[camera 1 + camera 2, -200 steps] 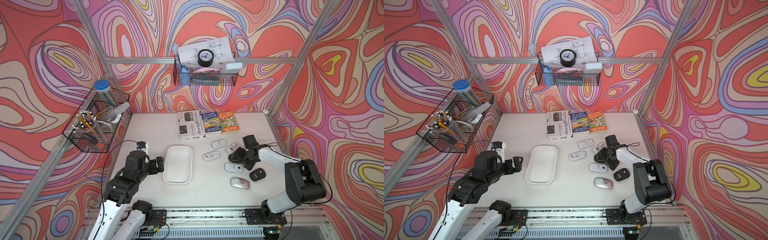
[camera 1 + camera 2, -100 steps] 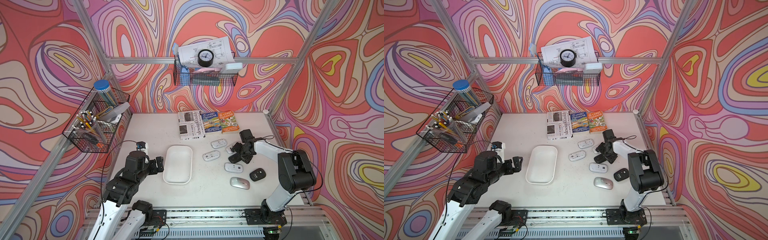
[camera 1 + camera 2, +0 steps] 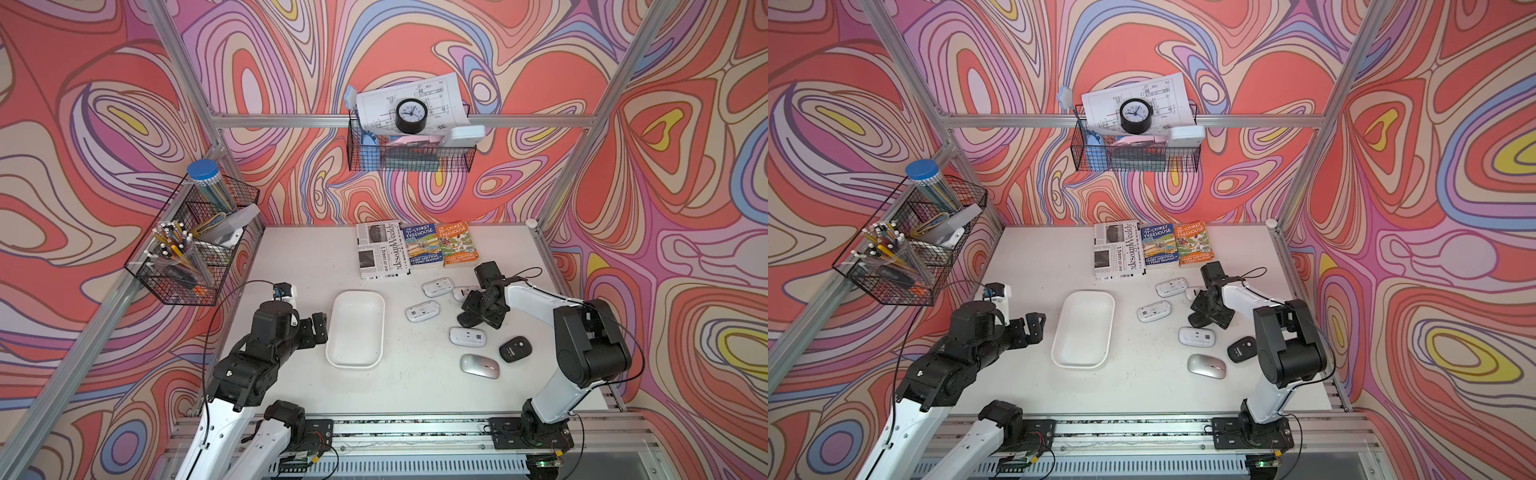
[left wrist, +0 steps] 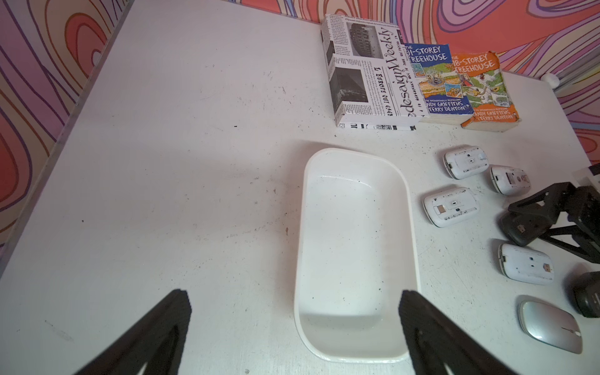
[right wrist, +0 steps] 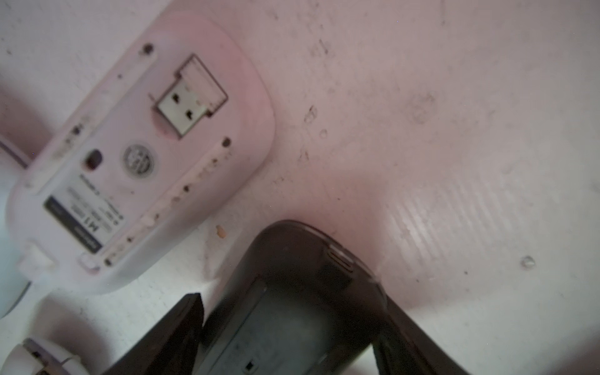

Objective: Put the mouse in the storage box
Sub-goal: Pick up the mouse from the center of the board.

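Lower left, the left arm [image 3: 245, 374] sits folded, left gripper [image 3: 316, 330] spread wide. Centre right, the right arm [image 3: 536, 299] reaches inward, right gripper [image 3: 480, 320] tipped downward, jaws partly narrowed.

right gripper down at a black mouse

in a top view the white storage box [image 3: 356, 328] lies lengthwise near the middle of the table [image 3: 299, 266]. the left gripper [image 3: 313, 331] hangs just beside the box's left rim, jaws apart. well right of the box, the right gripper [image 3: 478, 314] is low over a black mouse [image 3: 466, 321]; the grip itself is unclear from here. white mice [image 3: 422, 311] lie around it, with a silver mouse [image 3: 479, 365] and another black mouse [image 3: 515, 349] nearer the front. three books [image 3: 423, 245] rest at the far edge.
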